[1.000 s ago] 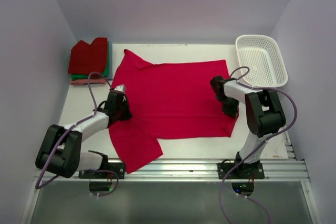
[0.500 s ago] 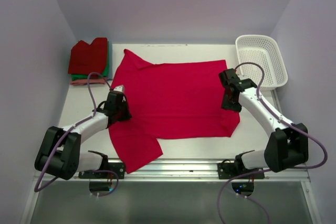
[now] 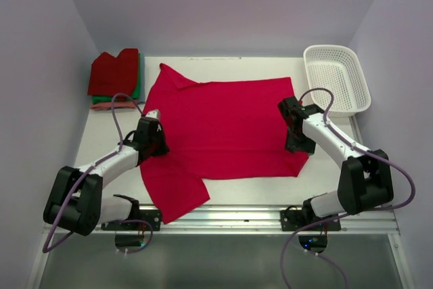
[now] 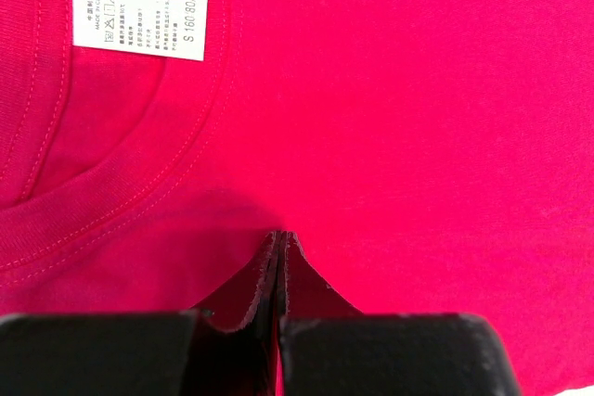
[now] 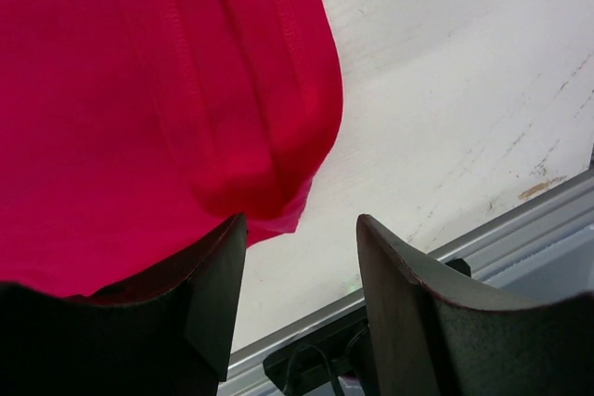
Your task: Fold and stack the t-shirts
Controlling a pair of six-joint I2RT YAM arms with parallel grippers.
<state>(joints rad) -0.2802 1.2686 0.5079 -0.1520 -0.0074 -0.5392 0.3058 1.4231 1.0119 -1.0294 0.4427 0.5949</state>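
Observation:
A crimson-pink t-shirt (image 3: 223,130) lies spread flat on the white table, collar to the left and hem to the right. My left gripper (image 3: 153,139) rests on its left side near the collar. In the left wrist view its jaws (image 4: 280,240) are shut tip to tip over the cloth (image 4: 399,118), below the white care label (image 4: 137,12), with no fold seen between them. My right gripper (image 3: 298,141) stands open at the shirt's near-right hem corner. That corner (image 5: 269,183) lies slack on the table just ahead of the gripper (image 5: 301,222). Folded t-shirts in dark red, green and salmon (image 3: 115,76) are stacked back left.
A white lattice basket (image 3: 336,78) stands at the back right. An aluminium rail (image 3: 243,216) runs along the near table edge, also seen as the rail (image 5: 520,220) close behind the right fingers. Pale walls close in both sides.
The right arm's elbow swung out to the right and its jaws have opened beside the hem corner. The left arm and the shirt have hardly moved.

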